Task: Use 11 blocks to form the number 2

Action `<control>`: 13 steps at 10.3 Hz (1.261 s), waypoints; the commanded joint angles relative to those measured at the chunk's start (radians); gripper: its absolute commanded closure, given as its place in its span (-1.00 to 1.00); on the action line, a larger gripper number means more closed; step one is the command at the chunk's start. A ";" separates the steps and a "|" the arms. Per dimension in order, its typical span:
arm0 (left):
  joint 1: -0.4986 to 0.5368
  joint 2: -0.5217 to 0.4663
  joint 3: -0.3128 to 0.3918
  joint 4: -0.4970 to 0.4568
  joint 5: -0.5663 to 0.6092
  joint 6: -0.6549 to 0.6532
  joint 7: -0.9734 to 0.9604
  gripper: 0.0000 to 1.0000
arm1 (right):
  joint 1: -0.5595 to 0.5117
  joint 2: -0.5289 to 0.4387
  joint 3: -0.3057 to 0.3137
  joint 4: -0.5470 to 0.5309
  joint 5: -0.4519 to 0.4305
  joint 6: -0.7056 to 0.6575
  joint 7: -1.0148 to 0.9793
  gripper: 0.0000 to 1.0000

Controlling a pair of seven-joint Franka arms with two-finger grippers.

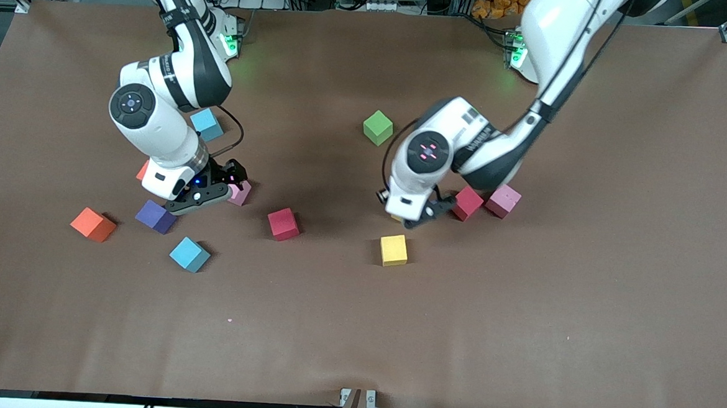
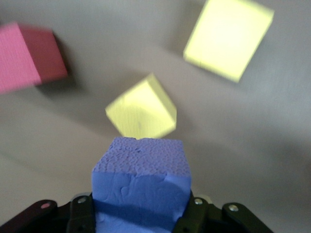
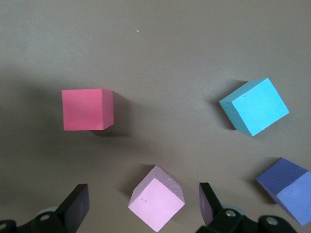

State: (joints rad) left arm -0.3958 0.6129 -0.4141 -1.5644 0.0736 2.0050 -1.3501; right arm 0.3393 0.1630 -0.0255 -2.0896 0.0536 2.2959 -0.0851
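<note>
A brown cloth-covered table (image 1: 357,328) carries scattered small matte foam cubes, with no digit 2 laid out yet. Toward the right arm's end, the right pincer (image 1: 205,197) hangs high with its fingers wide apart, over a pale pink foam cube (image 3: 156,204) that lies well below them, turned corner-on to the finger pads rather than square. Just beside this pincer lie an orange foam cube (image 1: 93,224), a dark purple foam cube (image 1: 155,216), and a light blue foam cube (image 1: 190,254); a second light blue foam cube (image 1: 206,124) sits close by under the arm's elbow, and a red foam cube (image 1: 283,224) lies a little apart toward the table's middle. To do this pick well, I judge the right pincer should twist so its pads meet two flat faces, then descend fully before closing, so the cube does not spin or squirt out. Further along, a green foam cube (image 1: 378,127) lies well apart from both pincers. The left pincer (image 1: 414,218) is clamped on a blue-violet foam cube (image 2: 141,182), held over a yellow foam cube (image 2: 141,108), with another yellow foam cube (image 1: 393,250) near. A second red foam cube (image 1: 468,203) and a second pink foam cube (image 1: 503,200) lie just beside it. I judge the held cube should be lowered flat, edge to edge with its neighbour, and released only once it rests.
</note>
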 commanded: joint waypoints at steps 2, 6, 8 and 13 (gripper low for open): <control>-0.052 -0.120 -0.070 -0.187 0.009 0.053 -0.274 1.00 | -0.049 -0.005 -0.001 0.002 0.011 0.007 -0.036 -1.00; -0.119 -0.260 -0.207 -0.483 0.082 0.325 -0.432 1.00 | -0.068 -0.002 -0.001 0.016 0.011 0.014 -0.065 -1.00; -0.190 -0.216 -0.210 -0.483 0.197 0.374 -0.414 1.00 | -0.068 -0.002 0.001 0.016 0.011 0.016 -0.068 -1.00; -0.228 -0.113 -0.246 -0.432 0.267 0.383 -0.100 1.00 | -0.094 0.033 0.001 0.020 0.011 0.098 -0.108 -1.00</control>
State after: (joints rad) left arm -0.6252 0.4561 -0.6508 -2.0342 0.3137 2.3864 -1.5359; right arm 0.2496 0.1739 -0.0322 -2.0791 0.0536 2.3714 -0.1806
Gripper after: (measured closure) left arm 0.427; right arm 0.000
